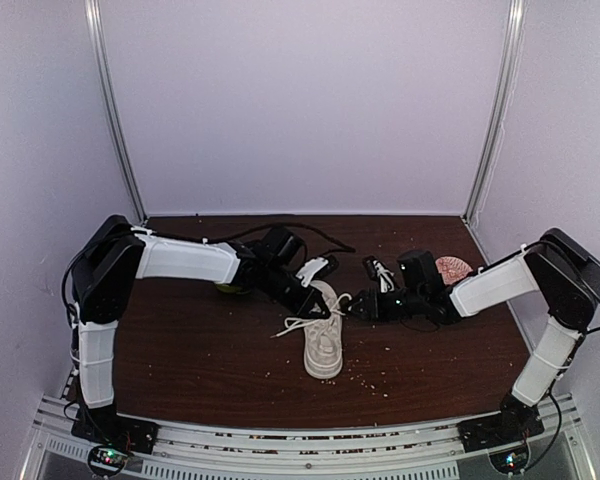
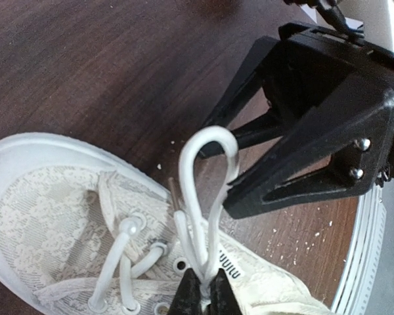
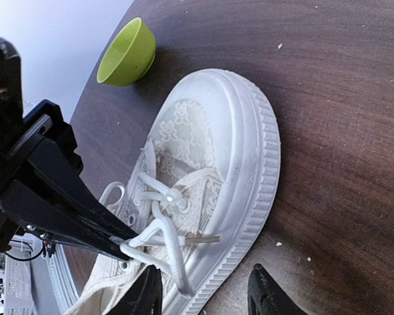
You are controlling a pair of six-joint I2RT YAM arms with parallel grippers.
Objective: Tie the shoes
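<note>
The off-white sneaker (image 1: 323,342) lies mid-table with its toe away from the arm bases. It also shows in the left wrist view (image 2: 52,223) and the right wrist view (image 3: 210,144). My left gripper (image 2: 203,298) is shut on the base of a white lace loop (image 2: 207,190) that stands up over the eyelets. From above, the left gripper (image 1: 313,298) hovers over the shoe's tongue. My right gripper (image 3: 207,298) is open beside the shoe's sole, and the lace loop (image 3: 167,252) reaches down between its fingers. In the top view the right gripper (image 1: 363,306) sits just right of the shoe. A loose lace (image 1: 295,325) trails left.
A green bowl (image 3: 125,52) stands beyond the shoe's toe, half hidden under the left arm in the top view (image 1: 230,288). A pinkish round object (image 1: 452,268) sits at the back right. Small crumbs (image 1: 365,380) dot the dark wooden table (image 1: 200,360).
</note>
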